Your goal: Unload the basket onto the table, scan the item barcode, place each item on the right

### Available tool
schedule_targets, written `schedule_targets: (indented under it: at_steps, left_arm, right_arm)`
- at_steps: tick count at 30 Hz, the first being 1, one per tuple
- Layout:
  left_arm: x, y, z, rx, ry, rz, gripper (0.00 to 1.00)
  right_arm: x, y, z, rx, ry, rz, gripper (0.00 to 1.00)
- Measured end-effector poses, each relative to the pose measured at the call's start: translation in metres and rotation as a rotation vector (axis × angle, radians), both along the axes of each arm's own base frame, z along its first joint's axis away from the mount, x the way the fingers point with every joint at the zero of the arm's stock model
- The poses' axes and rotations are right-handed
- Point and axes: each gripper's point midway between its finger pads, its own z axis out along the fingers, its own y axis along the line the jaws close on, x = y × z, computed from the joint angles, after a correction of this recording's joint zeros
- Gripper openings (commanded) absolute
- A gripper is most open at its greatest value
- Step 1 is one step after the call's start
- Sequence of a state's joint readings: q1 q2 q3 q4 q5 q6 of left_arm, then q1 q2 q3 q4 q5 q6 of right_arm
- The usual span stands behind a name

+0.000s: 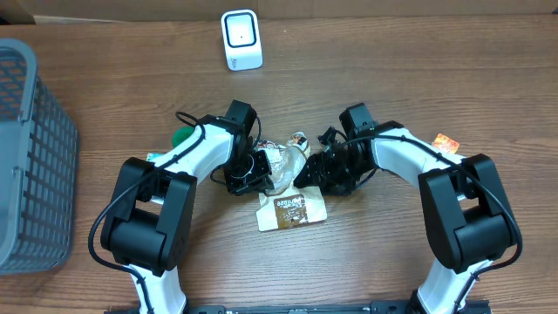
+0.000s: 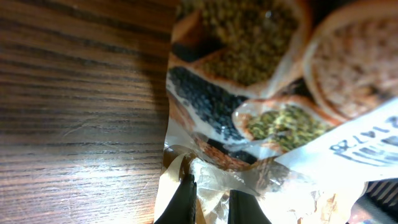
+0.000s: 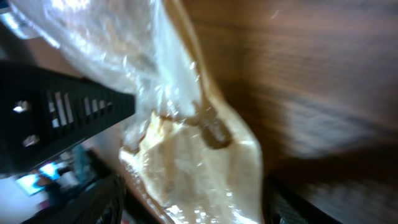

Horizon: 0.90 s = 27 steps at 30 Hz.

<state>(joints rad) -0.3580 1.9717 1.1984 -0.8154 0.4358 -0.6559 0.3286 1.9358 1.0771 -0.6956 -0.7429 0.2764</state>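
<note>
Overhead alone shows scanner (image 1: 241,39), left wrist shows left gripper (image 2: 211,200) pinching packet (image 2: 249,93), right gripper (image 3: 199,205) spread open

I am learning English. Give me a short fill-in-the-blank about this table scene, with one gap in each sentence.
1. The scanner is ___ in colour.
2. The grey basket stands on the robot's ___ side.
3. The left claw is ___ on the snack bag.

Missing words: white; left; shut.
</note>
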Motion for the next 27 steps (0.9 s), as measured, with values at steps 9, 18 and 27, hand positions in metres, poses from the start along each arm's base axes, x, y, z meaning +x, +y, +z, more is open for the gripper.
schedule_targets:
  at_steps: [9, 18, 27]
  left_arm:
    - [0.000, 0.000, 0.000, -0.002, 0.001, 0.000, 0.04]
    - [-0.001, 0.000, 0.000, -0.001, 0.005, 0.000, 0.04]
    - [0.001, 0.003, 0.007, 0.030, 0.018, -0.030, 0.04]
  right_arm:
    - [0.004, 0.027, 0.001, 0.099, -0.002, -0.058, 0.56]
    - [0.003, 0.040, -0.005, 0.066, -0.002, -0.081, 0.13]
    - [0.003, 0.040, -0.004, 0.070, 0.010, -0.090, 0.04]
